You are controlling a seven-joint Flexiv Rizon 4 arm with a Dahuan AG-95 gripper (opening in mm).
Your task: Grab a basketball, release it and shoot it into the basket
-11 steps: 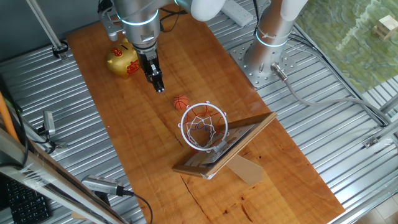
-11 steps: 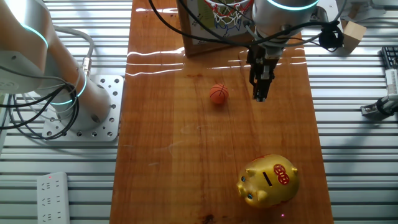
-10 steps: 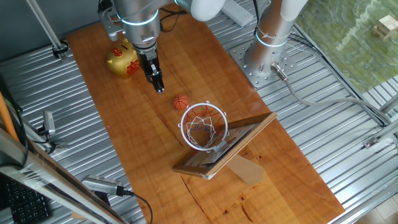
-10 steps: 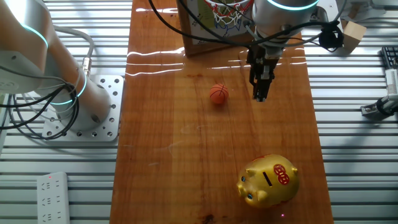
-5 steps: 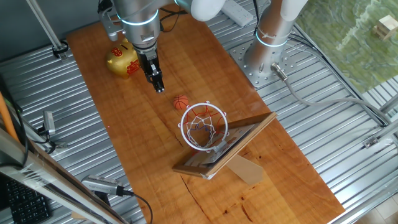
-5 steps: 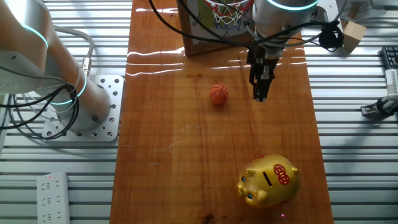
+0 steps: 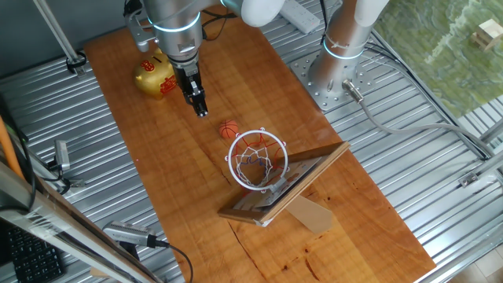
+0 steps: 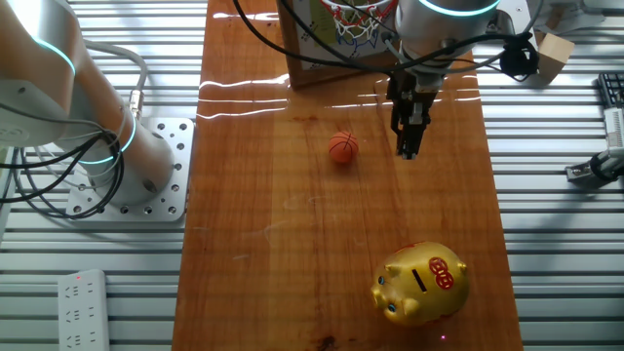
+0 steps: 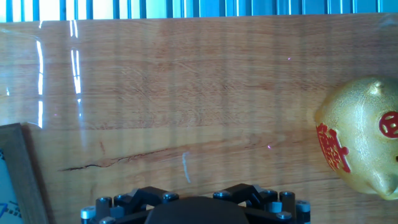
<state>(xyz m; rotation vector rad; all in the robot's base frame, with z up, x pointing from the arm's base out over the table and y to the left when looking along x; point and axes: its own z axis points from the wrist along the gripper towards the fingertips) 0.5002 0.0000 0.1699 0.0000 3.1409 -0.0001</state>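
The tiny orange basketball [image 7: 229, 128] lies on the wooden board, just in front of the basket [image 7: 257, 159], a white ring with a string net on a tilted wood-framed backboard. The other fixed view shows the ball [image 8: 342, 146] and part of the basket [image 8: 356, 21] at the top edge. My gripper [image 7: 202, 108] hangs above the board, fingers together and empty, a short way from the ball on the piggy-bank side. In the other fixed view the gripper [image 8: 407, 148] is to the right of the ball. The hand view shows neither the ball nor the fingertips.
A golden piggy bank [image 7: 155, 77] stands near the board's far end, behind the gripper; it also shows in the other fixed view [image 8: 421, 283] and the hand view [image 9: 364, 149]. A second arm's base [image 7: 339, 67] stands beside the board. The backboard's corner [image 9: 12, 177] is at the hand view's left.
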